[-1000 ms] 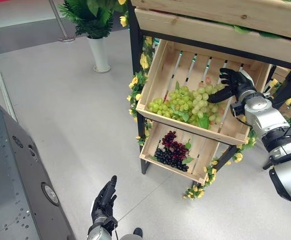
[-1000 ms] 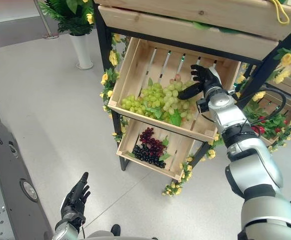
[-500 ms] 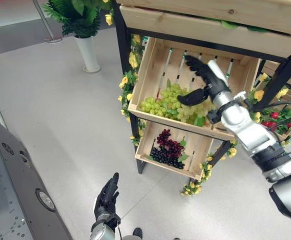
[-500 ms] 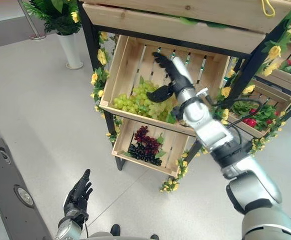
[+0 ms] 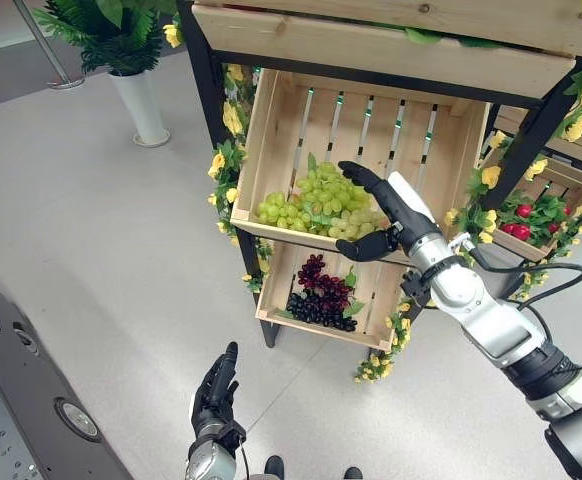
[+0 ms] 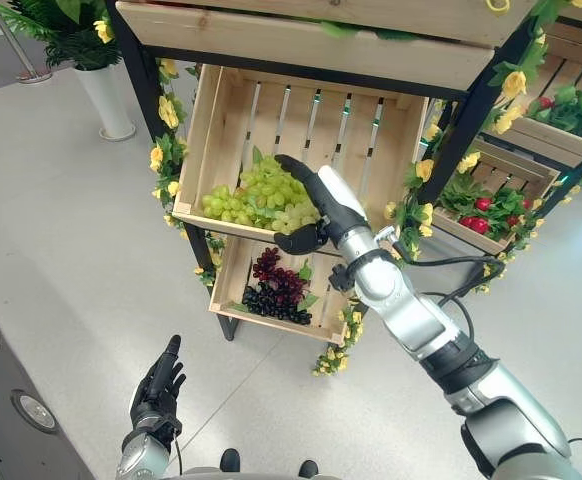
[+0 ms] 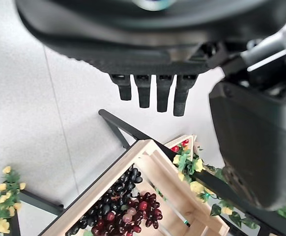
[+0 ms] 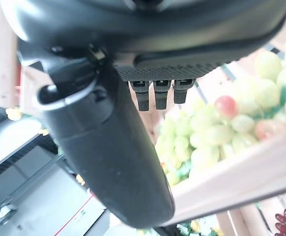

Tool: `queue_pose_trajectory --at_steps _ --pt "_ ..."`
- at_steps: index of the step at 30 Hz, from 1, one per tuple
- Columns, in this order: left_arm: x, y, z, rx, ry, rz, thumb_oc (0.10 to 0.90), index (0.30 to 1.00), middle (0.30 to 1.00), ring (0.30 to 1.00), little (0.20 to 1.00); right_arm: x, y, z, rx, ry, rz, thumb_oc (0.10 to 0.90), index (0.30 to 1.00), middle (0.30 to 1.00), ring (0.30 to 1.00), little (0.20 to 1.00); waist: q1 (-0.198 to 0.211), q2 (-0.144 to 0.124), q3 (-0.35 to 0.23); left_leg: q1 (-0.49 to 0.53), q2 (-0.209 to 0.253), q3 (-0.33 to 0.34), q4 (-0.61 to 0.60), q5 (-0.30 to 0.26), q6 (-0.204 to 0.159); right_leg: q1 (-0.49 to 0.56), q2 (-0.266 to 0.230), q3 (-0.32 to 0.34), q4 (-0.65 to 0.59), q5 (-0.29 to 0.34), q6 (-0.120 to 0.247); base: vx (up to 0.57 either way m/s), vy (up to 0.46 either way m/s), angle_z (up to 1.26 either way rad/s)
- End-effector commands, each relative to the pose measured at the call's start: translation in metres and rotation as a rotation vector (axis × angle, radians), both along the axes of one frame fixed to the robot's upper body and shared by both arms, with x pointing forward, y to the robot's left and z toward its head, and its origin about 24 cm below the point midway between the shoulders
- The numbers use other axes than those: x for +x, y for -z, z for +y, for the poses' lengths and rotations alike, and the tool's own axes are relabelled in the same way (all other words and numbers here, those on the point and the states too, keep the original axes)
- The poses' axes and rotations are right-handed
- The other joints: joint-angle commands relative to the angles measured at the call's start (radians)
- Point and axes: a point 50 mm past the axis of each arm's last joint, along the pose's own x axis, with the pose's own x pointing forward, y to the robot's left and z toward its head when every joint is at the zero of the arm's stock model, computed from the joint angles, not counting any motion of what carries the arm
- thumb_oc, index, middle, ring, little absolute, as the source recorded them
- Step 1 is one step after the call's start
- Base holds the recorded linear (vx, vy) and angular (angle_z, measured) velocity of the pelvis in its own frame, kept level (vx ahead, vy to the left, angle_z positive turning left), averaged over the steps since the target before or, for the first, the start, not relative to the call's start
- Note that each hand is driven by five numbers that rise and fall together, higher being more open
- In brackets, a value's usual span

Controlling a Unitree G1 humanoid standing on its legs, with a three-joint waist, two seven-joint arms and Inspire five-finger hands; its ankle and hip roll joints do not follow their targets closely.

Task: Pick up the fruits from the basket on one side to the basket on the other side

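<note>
At centre frame, the dark right hand [image 5: 392,215] hangs over the green grape bunch [image 5: 319,203] in the slatted wooden crate [image 5: 371,115], fingers spread and holding nothing, seemingly drawing back, while the left hand [image 5: 216,388] idles flat at lower left.

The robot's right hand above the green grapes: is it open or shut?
Open. The right hand has straight fingers spread above the green grapes in the upper wooden crate, gripping nothing.
</note>
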Motion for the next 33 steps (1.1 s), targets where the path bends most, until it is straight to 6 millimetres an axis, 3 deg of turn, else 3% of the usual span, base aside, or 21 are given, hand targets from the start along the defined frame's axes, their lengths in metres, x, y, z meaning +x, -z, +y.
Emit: queue_pose_trajectory --at_steps 1,12,21,23,26,29,30,32,33 --pt "0.043 -0.031 -0.009 0.037 0.036 -0.213 0.800 0.900 0.900 0.900 0.900 -0.019 -0.064 0.015 0.013 -0.109 -0.444 0.800 0.900 0.900 0.900 0.900 0.010 -0.007 -0.016 0.045 -0.034 -0.017 0.003 -0.191 0.004 0.029 -0.022 0.016 0.006 -0.065 0.012 -0.01 -0.004 -0.08" --pt "0.041 -0.029 -0.015 0.032 0.057 -0.208 0.800 0.900 0.900 0.900 0.900 -0.061 -0.059 0.035 0.127 -0.325 -0.675 0.800 0.900 0.900 0.900 0.900 0.003 0.010 -0.005 0.047 -0.040 -0.016 0.003 -0.199 0.012 0.025 -0.023 0.031 0.006 -0.069 0.019 0.00 -0.001 -0.06" --pt "0.038 -0.024 -0.016 0.044 0.113 -0.180 0.800 0.900 0.900 0.900 0.900 -0.093 -0.057 0.058 0.129 -0.656 -0.770 0.800 0.900 0.900 0.900 0.900 0.029 0.007 -0.010 0.048 -0.045 -0.037 0.003 -0.199 0.012 0.033 -0.026 0.013 0.006 -0.077 0.023 0.00 0.000 0.00" --pt "0.038 -0.024 -0.017 0.045 0.123 -0.178 0.800 0.900 0.900 0.900 0.900 -0.094 -0.057 0.061 0.135 -0.703 -0.730 0.800 0.900 0.900 0.900 0.900 0.035 0.006 -0.010 0.048 -0.046 -0.042 0.003 -0.198 0.012 0.035 -0.026 0.010 0.006 -0.079 0.022 0.00 0.000 0.00" --pt "0.037 -0.022 -0.014 0.047 0.139 -0.175 0.800 0.900 0.900 0.900 0.900 -0.087 -0.049 0.066 0.224 -0.835 -0.454 0.800 0.900 0.900 0.900 0.900 0.048 0.003 -0.010 0.050 -0.047 -0.050 0.003 -0.196 0.012 0.042 -0.027 0.001 0.006 -0.080 0.019 0.02 -0.009 0.04" --pt "0.036 -0.021 -0.013 0.056 0.157 -0.167 0.800 0.900 0.900 0.900 0.900 -0.074 -0.028 0.069 0.383 -0.899 -0.130 0.800 0.900 0.900 0.900 0.900 0.058 0.000 -0.011 0.052 -0.049 -0.057 0.003 -0.192 0.010 0.048 -0.029 -0.011 0.006 -0.081 0.017 0.03 -0.007 0.15" --pt "0.036 -0.021 -0.013 0.056 0.159 -0.166 0.800 0.900 0.900 0.900 0.900 -0.073 -0.025 0.070 0.393 -0.902 -0.106 0.800 0.900 0.900 0.900 0.900 0.059 0.000 -0.011 0.051 -0.049 -0.058 0.003 -0.192 0.010 0.048 -0.029 -0.012 0.006 -0.081 0.017 0.03 0.001 0.09" --pt "0.033 -0.019 -0.011 0.061 0.161 -0.153 0.800 0.900 0.900 0.900 0.900 -0.068 0.004 0.073 0.480 -0.923 0.111 0.800 0.900 0.900 0.900 0.900 0.065 -0.001 -0.014 0.052 -0.048 -0.061 0.003 -0.189 0.008 0.052 -0.031 -0.023 0.006 -0.082 0.017 0.04 0.001 0.04" --pt "0.033 -0.019 -0.010 0.062 0.162 -0.152 0.800 0.900 0.900 0.900 0.900 -0.068 0.005 0.073 0.482 -0.923 0.119 0.800 0.900 0.900 0.900 0.900 0.065 -0.001 -0.014 0.052 -0.048 -0.062 0.003 -0.189 0.007 0.052 -0.031 -0.024 0.006 -0.082 0.017 0.04 0.001 0.06"
